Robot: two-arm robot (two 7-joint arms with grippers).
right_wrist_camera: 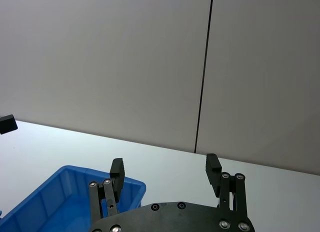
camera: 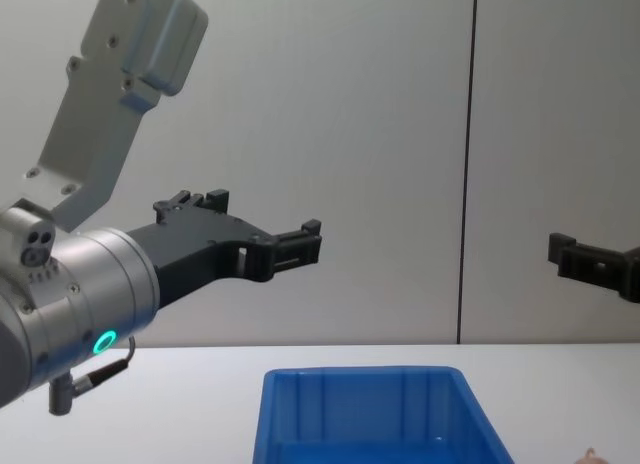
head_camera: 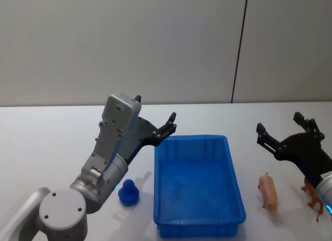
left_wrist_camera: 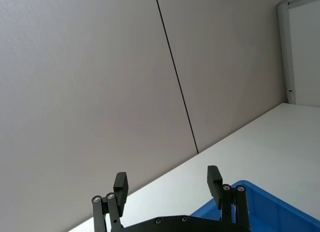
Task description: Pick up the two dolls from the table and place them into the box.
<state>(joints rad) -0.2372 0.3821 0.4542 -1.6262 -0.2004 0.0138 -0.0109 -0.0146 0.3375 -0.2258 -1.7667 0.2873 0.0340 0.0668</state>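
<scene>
Two dolls stand on the plain white table [head_camera: 52, 147] towards its near right corner. The pinkish-tan pig-shaped doll [head_camera: 268, 193] is just beside the right wall of the one bright blue rectangular plastic bin [head_camera: 199, 188], not touching it. The reddish-brown thin-legged doll [head_camera: 313, 195] is farther right, partly hidden behind the right arm. The bin sits midway along the near edge, long side running away from the robot. One small dark blue rounded plastic piece [head_camera: 128, 192] lies near the bin's left wall. The right gripper [head_camera: 279, 124] hangs above the table beyond the two dolls, its fingers spread wide and holding nothing. The left gripper [head_camera: 154, 110] is raised by the bin's far left corner, fingers likewise spread apart and empty.
</scene>
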